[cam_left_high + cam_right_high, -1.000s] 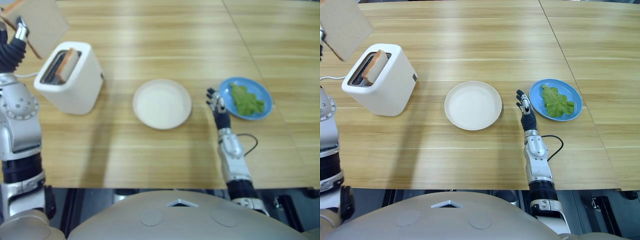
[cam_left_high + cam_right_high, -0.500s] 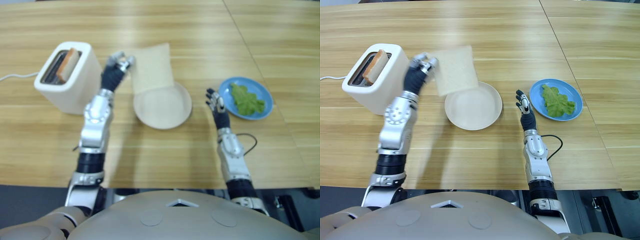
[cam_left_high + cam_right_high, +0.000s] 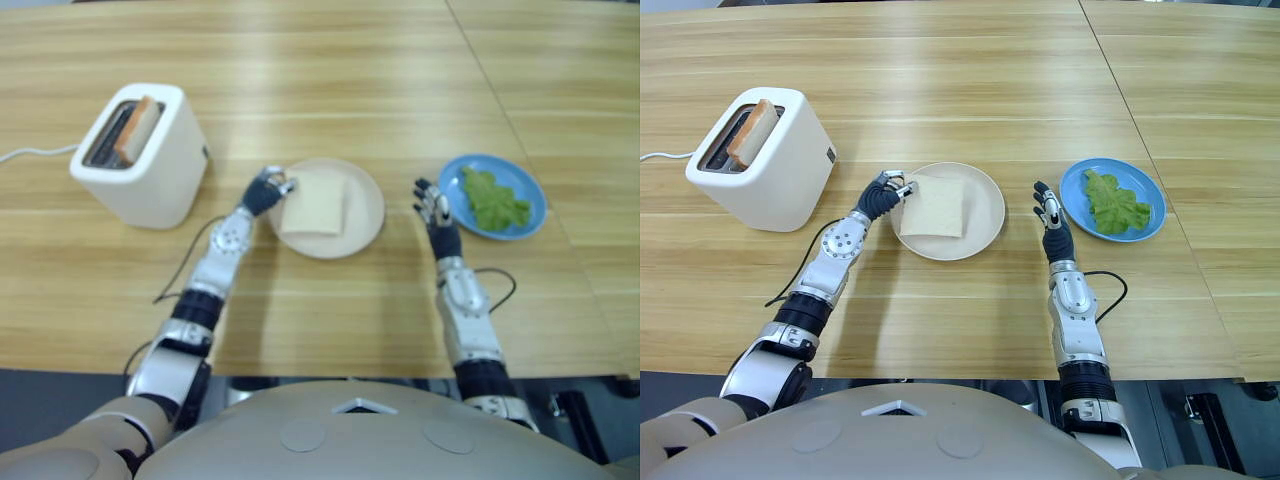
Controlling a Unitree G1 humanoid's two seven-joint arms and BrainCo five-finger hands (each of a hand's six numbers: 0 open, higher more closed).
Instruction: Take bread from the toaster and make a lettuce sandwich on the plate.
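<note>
A slice of bread [image 3: 936, 208] is held just over the cream plate [image 3: 986, 210] at the table's middle. My left hand [image 3: 881, 195] is just above the plate's left rim, its fingers still pinching the slice's left edge. The white toaster [image 3: 765, 175] stands at the left with a second slice of bread [image 3: 750, 131] sticking up from a slot. A lettuce leaf [image 3: 1110, 203] lies on the blue plate [image 3: 1144, 226] at the right. Between the two plates my right hand [image 3: 1052, 219] is held above the table, fingers straight, holding nothing.
The toaster's white cable [image 3: 658, 157] runs off the left edge. A dark cable [image 3: 1110, 285] loops beside my right forearm. A seam [image 3: 1135, 115] between two tabletops runs past the blue plate on the right.
My left hand has carried the bread slice from above the toaster down to the right and is lowering it onto the cream plate. The right hand has not moved.
</note>
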